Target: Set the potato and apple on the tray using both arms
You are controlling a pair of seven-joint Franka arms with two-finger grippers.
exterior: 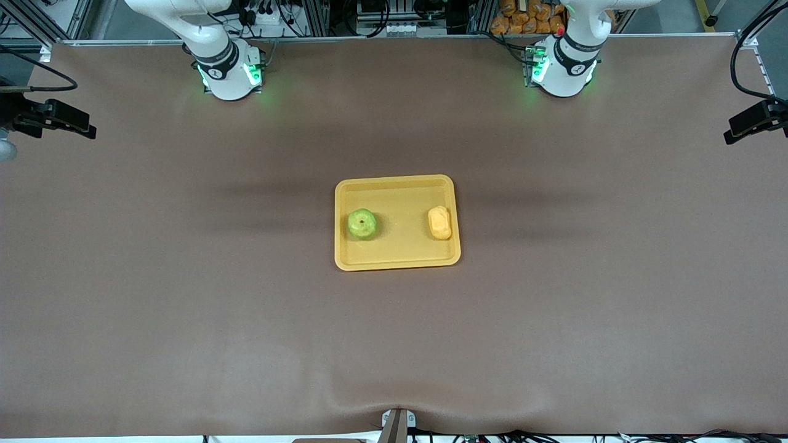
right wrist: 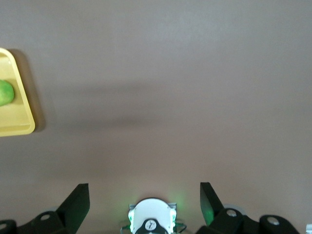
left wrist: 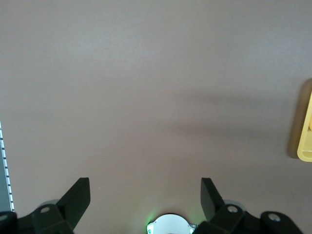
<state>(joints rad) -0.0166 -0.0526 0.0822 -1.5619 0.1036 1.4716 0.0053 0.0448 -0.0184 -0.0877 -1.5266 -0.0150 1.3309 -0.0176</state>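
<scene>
The yellow-orange tray (exterior: 397, 191) lies at the table's middle. The green apple (exterior: 362, 223) sits in it toward the right arm's end. The pale yellow potato (exterior: 439, 222) sits in it toward the left arm's end. Both grippers are at the edges of the front view; the arms' bases show too. My left gripper (left wrist: 145, 195) is open and empty, high over bare table near its base, with a tray corner (left wrist: 305, 141) at the view's edge. My right gripper (right wrist: 145, 197) is open and empty, high over bare table near its base; its view shows a tray corner (right wrist: 19, 122) and part of the apple (right wrist: 5, 92).
The brown table mat (exterior: 184, 277) is bare around the tray. The right arm's base (exterior: 229, 74) and the left arm's base (exterior: 563, 71) stand at the table edge farthest from the front camera. The black grippers hang high at both ends of the table.
</scene>
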